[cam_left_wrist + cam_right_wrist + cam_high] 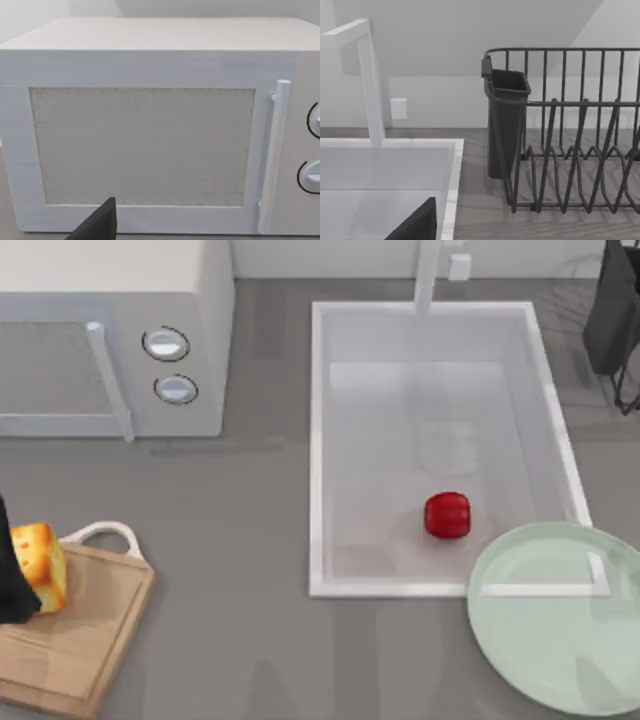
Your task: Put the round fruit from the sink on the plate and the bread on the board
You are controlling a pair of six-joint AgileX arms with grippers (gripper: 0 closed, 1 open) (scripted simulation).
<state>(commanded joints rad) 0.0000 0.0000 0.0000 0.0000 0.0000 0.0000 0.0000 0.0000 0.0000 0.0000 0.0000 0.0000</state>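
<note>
The round fruit [447,515], small and glossy red, lies on the floor of the white sink [318,440], toward its front, about midway across. The pale green plate [560,640] sits at the table's front right, its edge over the sink's corner. At the far left, the golden bread [42,565] rests on the wooden board [80,640] near its white loop handle. My left gripper [12,575] is a dark shape above the bread at the picture's edge; it does not grip the bread. A dark tip of my right gripper [417,225] shows above the sink's rim.
A white microwave [110,340] fills the back left, close in front of the left wrist camera [150,145]. The white faucet [428,275] rises behind the sink. A dark dish rack [570,140] with a cutlery cup stands at the back right.
</note>
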